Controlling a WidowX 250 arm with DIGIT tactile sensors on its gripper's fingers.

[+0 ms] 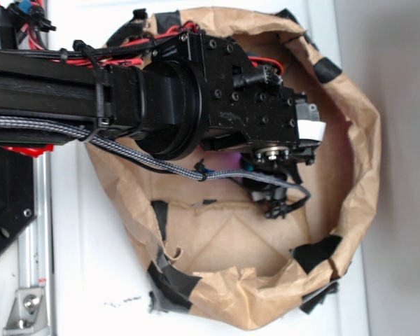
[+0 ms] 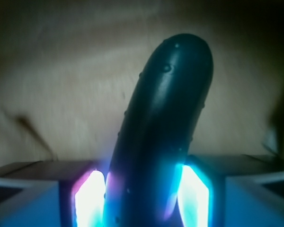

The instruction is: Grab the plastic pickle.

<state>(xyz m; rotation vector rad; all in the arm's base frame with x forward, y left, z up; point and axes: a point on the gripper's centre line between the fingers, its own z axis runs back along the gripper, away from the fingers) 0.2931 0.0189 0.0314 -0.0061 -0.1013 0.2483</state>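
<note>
Brown paper, crumpled and rolled down at the rim, forms the bag [image 1: 357, 140] that walls in the working space; strips of black tape [image 1: 173, 280] patch its edge at several points. The bag lies on a white desk [image 1: 91, 266], with a grey surface running along the right side. Inside the rim the open paper floor shows mainly in the lower half of the exterior view; the upper half is filled by the robot arm [image 1: 168, 98], so little free room is left between the arm's body and the bag wall on the right.

No readable writing or brand shows in either view; a small white tag on the arm's end is blank as far as can be told.

In the exterior view the black arm reaches in from the left edge and lies across the bag's mouth, its wrist well inside the rim, with a braided grey cable [image 1: 126, 150] looping beneath it. The gripper itself is hidden under the wrist there.

In the wrist view the gripper [image 2: 142, 198] is closed on the pickle [image 2: 165, 123]: the two glowing pads [image 2: 194, 198] press against its lower part from either side. The pickle is dark green, glossy and dotted with small bumps, and it stands up from between the pads, leaning a little to the right, with the bag's brown paper behind it.
</note>
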